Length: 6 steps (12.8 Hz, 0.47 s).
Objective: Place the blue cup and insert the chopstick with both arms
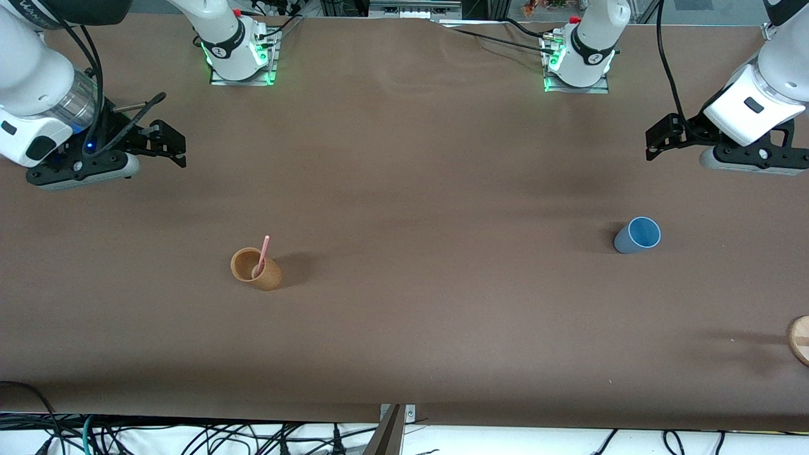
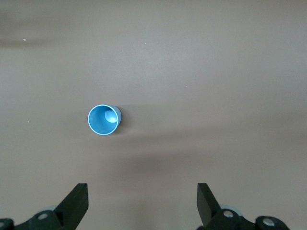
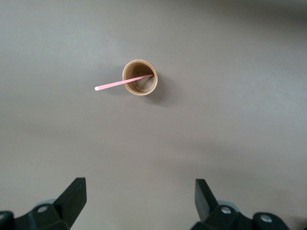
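The blue cup (image 1: pixel 637 235) (image 2: pixel 104 120) stands upright and empty on the brown table (image 1: pixel 417 189), toward the left arm's end. The pink chopstick (image 1: pixel 262 255) (image 3: pixel 121 83) leans inside an orange-brown cup (image 1: pixel 255 268) (image 3: pixel 139 77) toward the right arm's end. My left gripper (image 1: pixel 663 136) (image 2: pixel 142 201) hangs open, high over the table near its own end, away from the blue cup. My right gripper (image 1: pixel 165 142) (image 3: pixel 140 199) hangs open the same way at the other end, well clear of the orange-brown cup. Nothing is between either pair of fingers.
A round wooden disc (image 1: pixel 800 339) pokes in at the table's edge on the left arm's end, nearer the front camera than the blue cup. The two arm bases (image 1: pixel 240 54) (image 1: pixel 578 60) stand along the table's back edge. Cables hang below the front edge.
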### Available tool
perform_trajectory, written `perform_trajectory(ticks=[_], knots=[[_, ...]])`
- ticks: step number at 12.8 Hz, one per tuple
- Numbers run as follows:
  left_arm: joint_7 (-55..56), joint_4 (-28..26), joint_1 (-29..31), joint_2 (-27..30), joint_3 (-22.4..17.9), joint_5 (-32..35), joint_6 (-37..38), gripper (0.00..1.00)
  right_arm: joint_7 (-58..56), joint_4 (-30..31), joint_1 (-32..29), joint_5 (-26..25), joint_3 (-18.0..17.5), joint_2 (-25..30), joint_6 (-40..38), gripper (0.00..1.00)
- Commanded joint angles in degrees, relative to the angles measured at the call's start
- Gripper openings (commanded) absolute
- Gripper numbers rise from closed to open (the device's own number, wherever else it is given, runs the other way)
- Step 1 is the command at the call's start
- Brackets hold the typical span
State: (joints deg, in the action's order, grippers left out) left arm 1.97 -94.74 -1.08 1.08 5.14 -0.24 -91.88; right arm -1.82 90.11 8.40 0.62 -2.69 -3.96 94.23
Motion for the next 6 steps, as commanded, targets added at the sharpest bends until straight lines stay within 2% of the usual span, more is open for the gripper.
perform_trajectory(ticks=[1,6], knots=[[0.1,2.1,0.0,-0.9,0.0,-1.3,1.0,1.0,0.8,-0.8,-0.2,-0.4,-0.1,-0.3,-0.1,1.0],[0.1,2.5,0.4,-2.1,0.0,-1.3,1.1,1.0,0.8,-0.8,-0.2,-0.4,-0.1,-0.3,-0.1,1.0]])
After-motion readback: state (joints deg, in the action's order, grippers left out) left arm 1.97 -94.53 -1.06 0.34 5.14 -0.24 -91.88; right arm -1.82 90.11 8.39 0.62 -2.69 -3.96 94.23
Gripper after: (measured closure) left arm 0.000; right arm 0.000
